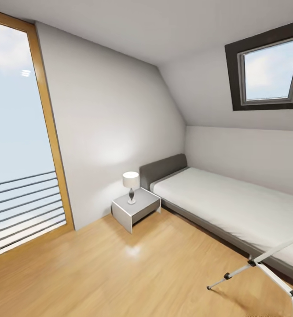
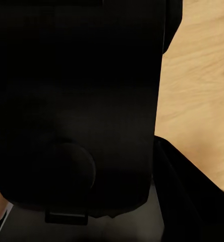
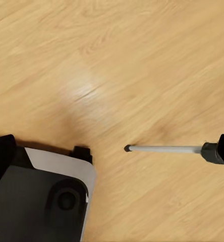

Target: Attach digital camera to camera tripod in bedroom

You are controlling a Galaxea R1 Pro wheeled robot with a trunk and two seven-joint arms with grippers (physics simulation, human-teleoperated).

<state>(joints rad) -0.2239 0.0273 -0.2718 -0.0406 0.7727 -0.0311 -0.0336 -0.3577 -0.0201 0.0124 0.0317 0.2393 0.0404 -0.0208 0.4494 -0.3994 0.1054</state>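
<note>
1. Tripod (image 1: 269,264) – stands at four o'clock on the wood floor (image 1: 120,273), just beside the bed (image 1: 225,202); a silver leg tip (image 3: 165,148) shows below the right wrist.
2. Handling, judged: light, stiff, tips easily – steady it at the head.
3. Claws: cannot tell how either stands; a dark bulk (image 2: 76,111) blocks the left wrist's sight.
4. Camera: not sighted.

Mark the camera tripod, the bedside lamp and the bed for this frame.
camera tripod (image 1: 239,274), head view, on the silver leg reaching toward the floor.
bedside lamp (image 1: 130,180), head view, on its white shade.
bed (image 1: 225,200), head view, on the bare mattress top.
</note>
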